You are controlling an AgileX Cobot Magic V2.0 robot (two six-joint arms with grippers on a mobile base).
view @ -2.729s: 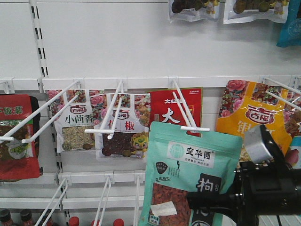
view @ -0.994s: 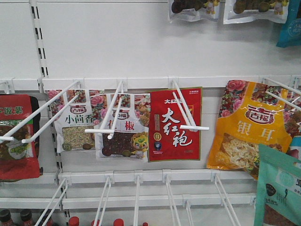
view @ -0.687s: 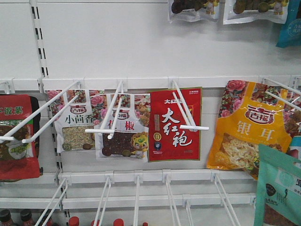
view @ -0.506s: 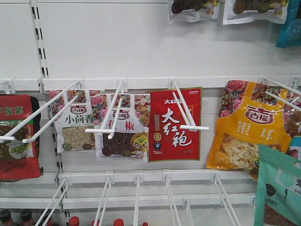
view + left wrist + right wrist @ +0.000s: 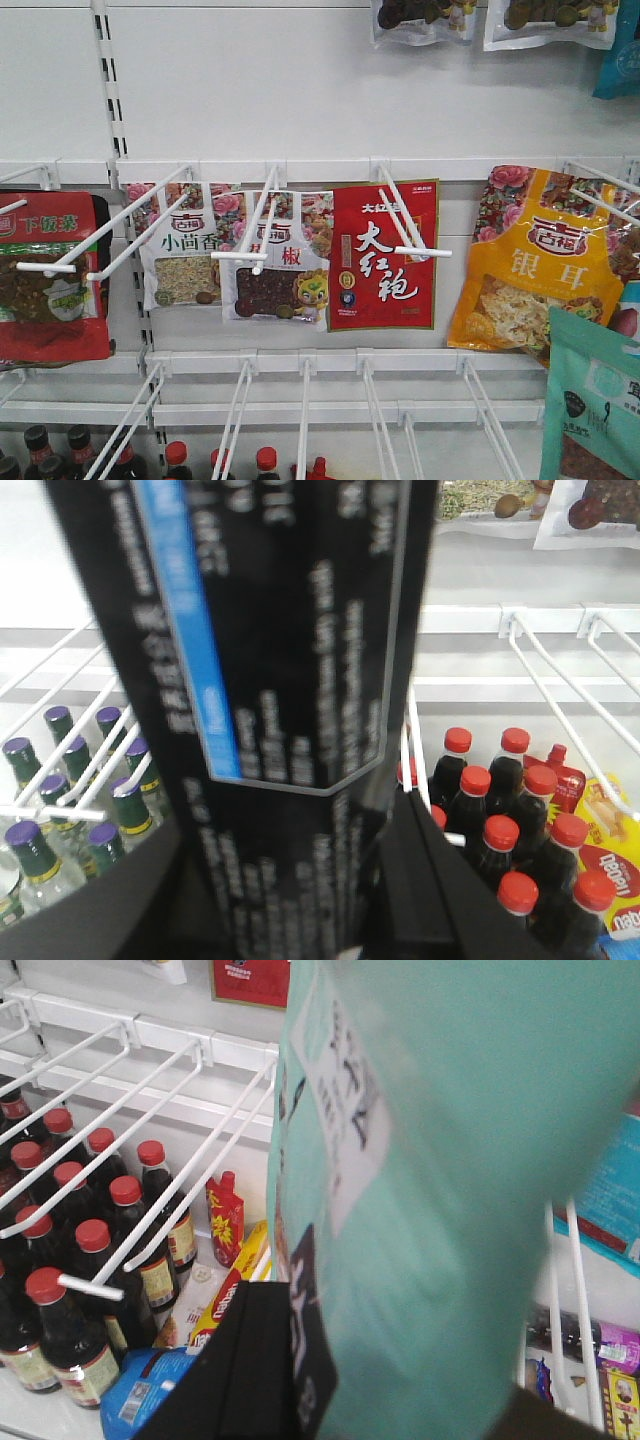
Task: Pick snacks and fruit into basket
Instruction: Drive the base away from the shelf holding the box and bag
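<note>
My right gripper (image 5: 400, 1380) is shut on a mint-green snack pouch (image 5: 450, 1160), which fills most of the right wrist view. The same pouch (image 5: 595, 400) shows at the bottom right edge of the front view, off the pegs. My left gripper (image 5: 270, 900) is shut on a black snack pouch (image 5: 280, 630) with a blue stripe and white print, held upright in front of the shelf. Neither gripper shows in the front view. The fruit and the basket are out of view.
White peg hooks (image 5: 410, 225) jut out from the shelf wall. On them hang a red pouch (image 5: 383, 257), an orange pouch (image 5: 535, 265) and others. Below stand red-capped dark bottles (image 5: 500, 830), purple-capped bottles (image 5: 60, 800) and small packets (image 5: 225, 1220).
The mint-green pouch has come off the middle peg and gone to the lower right. In the last half second the whole shelf has slid a little to the right in the front view.
</note>
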